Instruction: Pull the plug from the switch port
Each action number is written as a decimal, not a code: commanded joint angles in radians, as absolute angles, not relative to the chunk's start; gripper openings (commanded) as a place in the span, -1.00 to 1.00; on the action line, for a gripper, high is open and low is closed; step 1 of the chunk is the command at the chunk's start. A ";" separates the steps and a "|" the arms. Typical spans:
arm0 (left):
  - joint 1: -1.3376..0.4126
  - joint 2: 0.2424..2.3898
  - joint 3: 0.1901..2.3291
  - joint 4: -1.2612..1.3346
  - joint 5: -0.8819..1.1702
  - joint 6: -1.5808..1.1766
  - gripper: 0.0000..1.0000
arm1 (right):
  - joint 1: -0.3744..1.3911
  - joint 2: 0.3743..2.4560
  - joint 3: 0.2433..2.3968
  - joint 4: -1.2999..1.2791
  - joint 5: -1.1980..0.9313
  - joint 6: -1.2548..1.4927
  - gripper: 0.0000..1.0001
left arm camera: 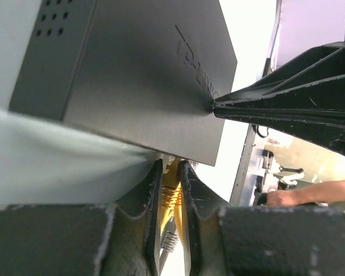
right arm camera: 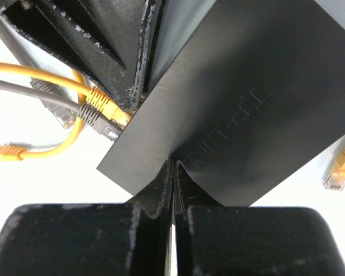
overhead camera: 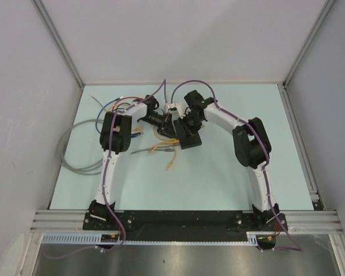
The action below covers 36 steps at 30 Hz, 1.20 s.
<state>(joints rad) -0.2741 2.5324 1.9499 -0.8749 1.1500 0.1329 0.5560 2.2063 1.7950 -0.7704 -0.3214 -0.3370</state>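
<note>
The switch [overhead camera: 191, 138] is a flat black box at the table's middle, and it fills the left wrist view [left arm camera: 138, 75] and the right wrist view [right arm camera: 247, 98]. A yellow plug [right arm camera: 106, 106] sits at its socket edge, with a grey plug [right arm camera: 93, 118] right beside it. My left gripper [left arm camera: 171, 168] is shut on the yellow plug's ribbed boot [left arm camera: 171, 195], close under the switch's edge. My right gripper [right arm camera: 173, 164] is shut, and its tips press down on the switch's top face. It also shows in the left wrist view [left arm camera: 215, 104].
Loose yellow plugs lie on the table, one to the left [right arm camera: 8, 152] and one to the right [right arm camera: 339, 172]. A yellow cable [overhead camera: 161, 148] trails in front of the switch. Grey cables [overhead camera: 80, 152] loop at the table's left side. Coloured cables [overhead camera: 118, 104] lie at the back left.
</note>
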 commanded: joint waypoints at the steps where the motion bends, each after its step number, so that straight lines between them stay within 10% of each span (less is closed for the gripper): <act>1: -0.222 2.504 1.988 -0.779 1.130 0.164 -1.00 | 0.591 2.289 1.721 -0.859 -0.293 -0.353 -1.00; 25: -0.216 2.456 1.901 -0.919 1.105 0.339 -1.00 | 0.592 2.292 1.709 -0.854 -0.284 -0.359 -1.00; 36: -0.183 2.342 2.304 -0.982 0.980 0.388 -1.00 | 0.591 2.292 1.712 -0.848 -0.276 -0.368 -1.00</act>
<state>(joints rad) -0.2096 2.4851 2.0968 -0.9859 1.0115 0.3420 0.5636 2.2028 1.7847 -0.7403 -0.3138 -0.3515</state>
